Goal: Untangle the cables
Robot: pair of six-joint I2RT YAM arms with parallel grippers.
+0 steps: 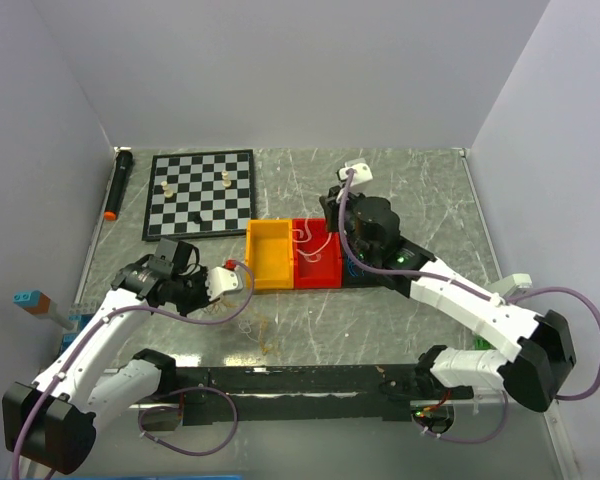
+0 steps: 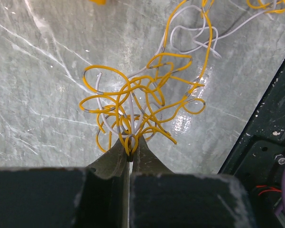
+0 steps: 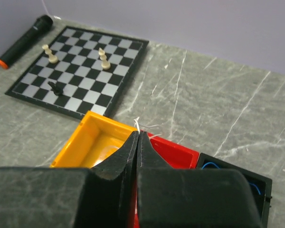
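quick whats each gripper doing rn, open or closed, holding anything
left gripper: closed, pinching the yellow cable at the edge of the tangle.
right gripper: closed, with a thin white cable apparently pinched at its tips.

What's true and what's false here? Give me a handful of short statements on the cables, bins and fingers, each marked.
1. The left fingers are shut on the yellow and white tangle. True.
2. The right fingers stand wide open. False: they are shut, seemingly pinching a white wire.
3. The chessboard is bare. False: several pieces stand on it.
4. The black bin holds a blue wire. True.
5. The yellow bin touches the black bin. False: the red bin sits between them.
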